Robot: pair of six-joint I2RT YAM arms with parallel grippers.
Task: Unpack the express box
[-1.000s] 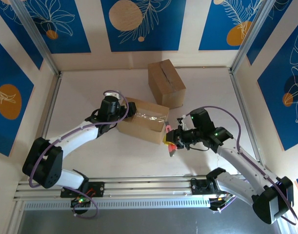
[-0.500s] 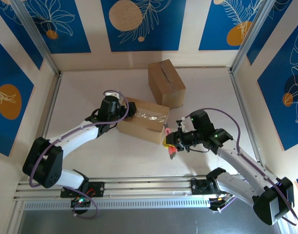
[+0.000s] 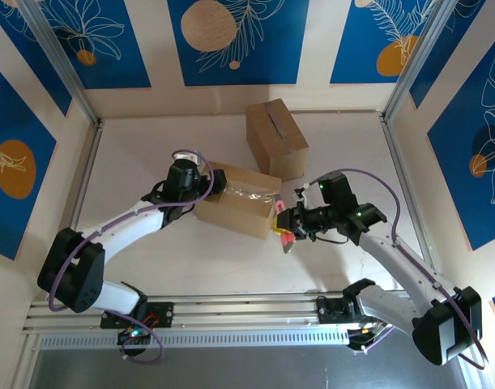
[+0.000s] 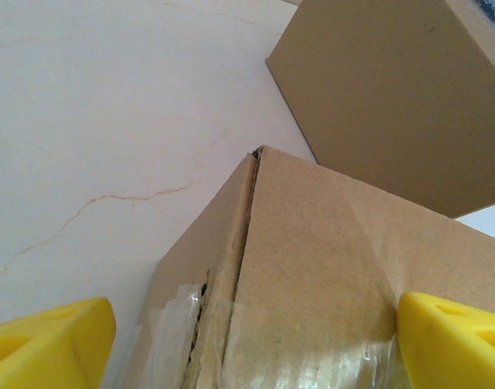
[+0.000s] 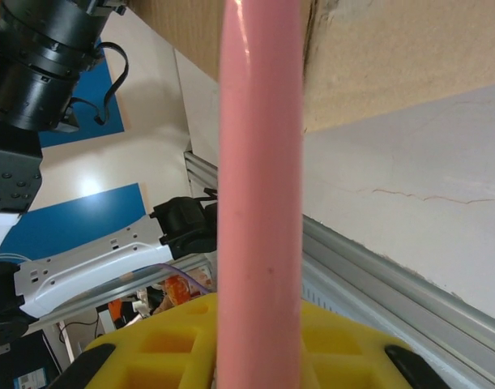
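The express box (image 3: 239,201) is a flat brown carton sealed with clear tape, lying mid-table. My left gripper (image 3: 205,182) straddles its left end. In the left wrist view its yellow fingertips (image 4: 44,340) stand wide apart on either side of the taped box corner (image 4: 312,267), with a strip of table between the left finger and the cardboard, so it is open. My right gripper (image 3: 284,227) is shut on a pink rod-like tool (image 5: 259,203), which points at the box's right end (image 5: 377,57).
A second, taller cardboard box (image 3: 275,138) stands at the back, just behind the express box, and shows in the left wrist view as a box (image 4: 401,89). An aluminium rail (image 3: 231,308) runs along the near table edge. Frame posts stand at the side walls.
My right gripper has moved slightly up and toward the box's right end with the pink tool. The left arm and the box have not moved.
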